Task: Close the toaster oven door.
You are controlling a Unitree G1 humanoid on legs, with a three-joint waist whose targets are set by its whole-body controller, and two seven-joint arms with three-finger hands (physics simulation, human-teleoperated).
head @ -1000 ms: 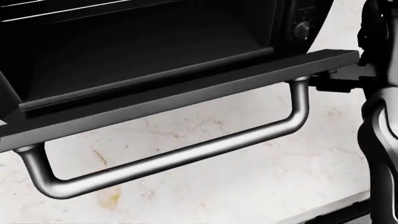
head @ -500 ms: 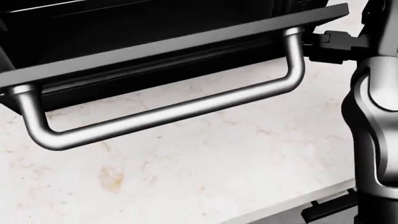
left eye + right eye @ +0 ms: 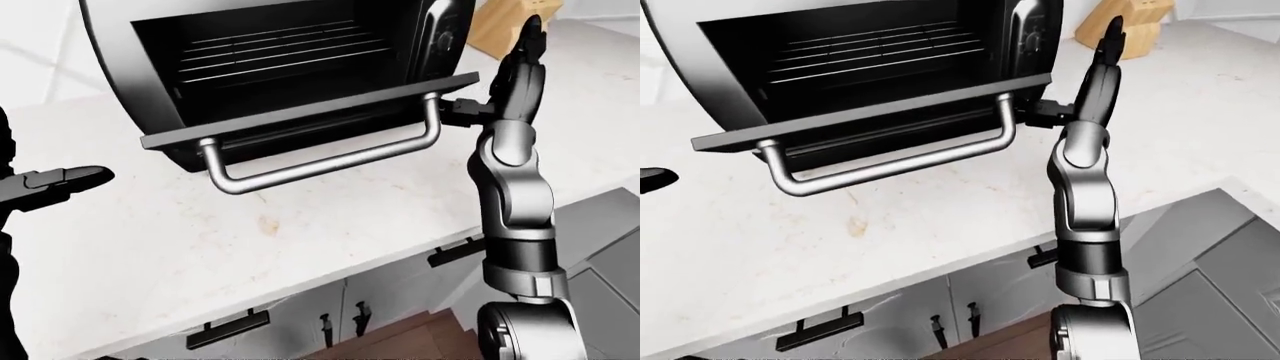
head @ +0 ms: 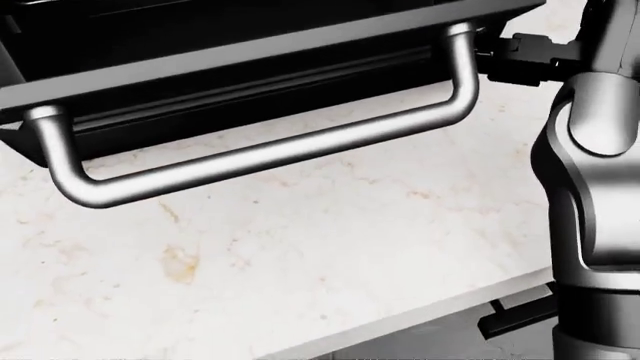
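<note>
Drawers (image 3: pixel 228 328) with dark pulls run along the near edge, under the marble table (image 3: pixel 300 240), and the right arm rises past them on the right. The left hand (image 3: pixel 55 182) hovers low at the left edge, well apart from the oven, its fingers lying flat and together, gripping nothing.

Farther in, the door (image 3: pixel 310 111) of the toaster oven (image 3: pixel 290 52) hangs partly open, hinged at the bottom, with its handle (image 3: pixel 325 159) facing the robot. Over the last second the door has swung up: in the head view its edge and handle sit higher now, and more bare table shows beneath. That suggests the closing push is underway and perhaps halfway done, with the cavity and its rack still exposed.

The right hand (image 3: pixel 470 112) sits just beside the door's right end, at the handle's post, and probably drives it up from there. Whether the hand touches the door or only stands close cannot be told, since the dark parts near it merge with the oven, but the fingers point up, held together. The head view cuts off part of the cavity. A knife block (image 3: pixel 1125 22) stands farthest, on the right.
</note>
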